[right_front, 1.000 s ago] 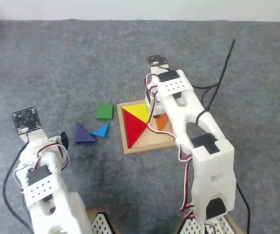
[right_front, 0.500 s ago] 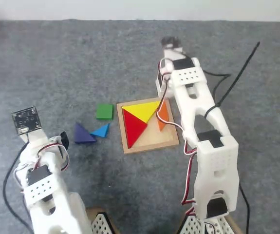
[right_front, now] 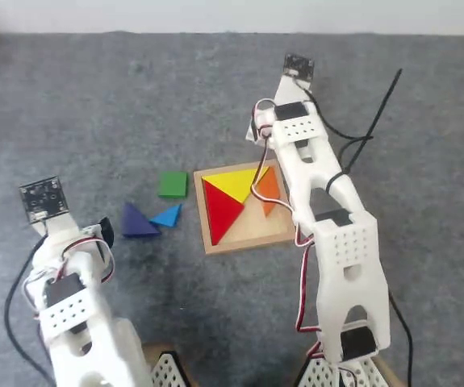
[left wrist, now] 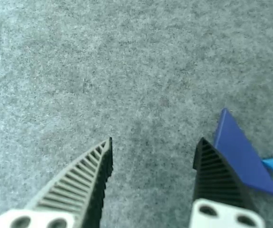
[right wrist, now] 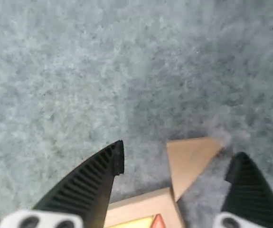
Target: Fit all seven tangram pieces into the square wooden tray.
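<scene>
The small pale wooden triangle (right wrist: 189,159) lies flat on the grey worktop (right wrist: 79,71) just beside the square wooden tray (right wrist: 141,206), under the spread right claw (right wrist: 180,151); probably light, stiff, best pinched across its edges

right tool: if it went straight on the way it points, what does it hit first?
Probably the plain wooden triangle on the grey mat, just off the tray corner; it lies between the tips of the open right tool. Depth is unclear.
</scene>
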Motion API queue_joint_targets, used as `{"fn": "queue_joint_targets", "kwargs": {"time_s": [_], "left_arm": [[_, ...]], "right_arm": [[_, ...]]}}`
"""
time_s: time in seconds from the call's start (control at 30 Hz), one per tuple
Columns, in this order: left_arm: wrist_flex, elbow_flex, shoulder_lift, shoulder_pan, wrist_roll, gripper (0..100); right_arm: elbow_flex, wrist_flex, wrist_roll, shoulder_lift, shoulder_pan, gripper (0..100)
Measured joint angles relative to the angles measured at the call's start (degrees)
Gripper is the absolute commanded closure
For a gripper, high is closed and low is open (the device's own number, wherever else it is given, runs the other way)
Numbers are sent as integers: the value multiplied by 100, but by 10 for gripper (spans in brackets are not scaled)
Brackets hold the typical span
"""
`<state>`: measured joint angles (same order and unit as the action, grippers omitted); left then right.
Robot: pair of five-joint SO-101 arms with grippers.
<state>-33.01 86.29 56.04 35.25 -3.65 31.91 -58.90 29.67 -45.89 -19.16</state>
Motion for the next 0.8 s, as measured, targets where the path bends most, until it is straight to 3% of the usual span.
{"fn": "queue_joint_targets", "kwargs": {"time_s": [0.37,0.7,0.8], "left_arm": [[0,0,0,0,0,731],[0,0,0,0,0,731],[0,0,0,0,0,731]], "right_arm": [[0,123,0,-53,281,900],[18,-70,-18,-246,308,907],[53,-211,-440,-246,308,907]]}}
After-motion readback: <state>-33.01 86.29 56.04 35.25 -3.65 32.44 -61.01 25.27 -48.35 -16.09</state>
